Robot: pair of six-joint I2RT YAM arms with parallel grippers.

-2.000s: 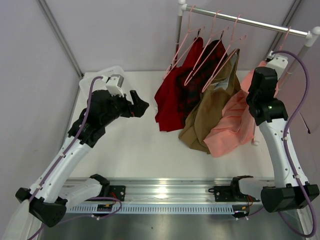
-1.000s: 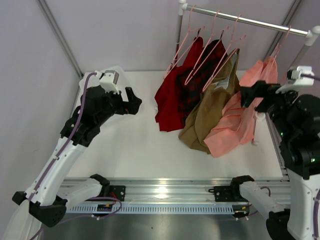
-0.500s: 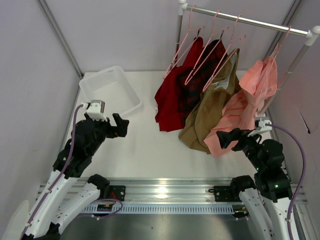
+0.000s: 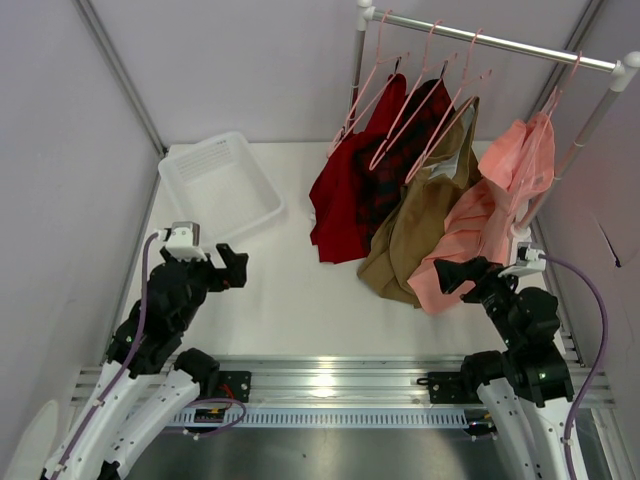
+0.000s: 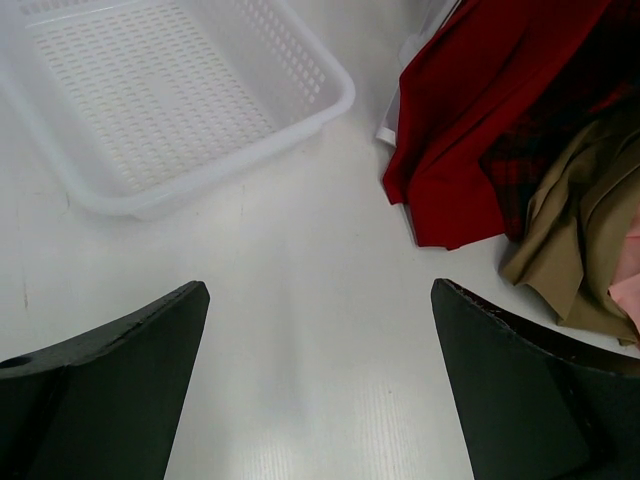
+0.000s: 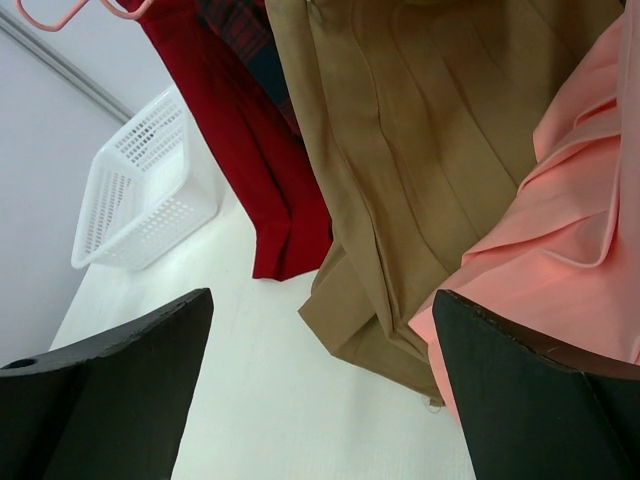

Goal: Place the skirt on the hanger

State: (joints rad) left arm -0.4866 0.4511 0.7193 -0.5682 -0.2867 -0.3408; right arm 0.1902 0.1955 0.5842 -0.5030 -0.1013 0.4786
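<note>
The salmon-pink skirt (image 4: 490,225) hangs at the right end of the rail on a thin pale-pink hanger (image 4: 560,88); its lower folds reach down near the table. In the right wrist view the skirt (image 6: 570,230) fills the right side, just past my right finger. My right gripper (image 4: 455,272) (image 6: 320,390) stands open and empty, low, just in front of the skirt's lower part. My left gripper (image 4: 232,268) (image 5: 320,400) is open over bare table at the left, far from the skirt; only a pink sliver (image 5: 628,295) shows there.
A dark red garment (image 4: 350,190) and a tan-brown one (image 4: 415,225) hang on their own pink hangers from the silver rail (image 4: 490,40), left of the skirt. A white perforated basket (image 4: 222,185) stands at the back left.
Both arms have drawn back from the far side toward the near edge and dropped low. The right gripper has come away from the skirt, which stays hanging on the rail.
</note>
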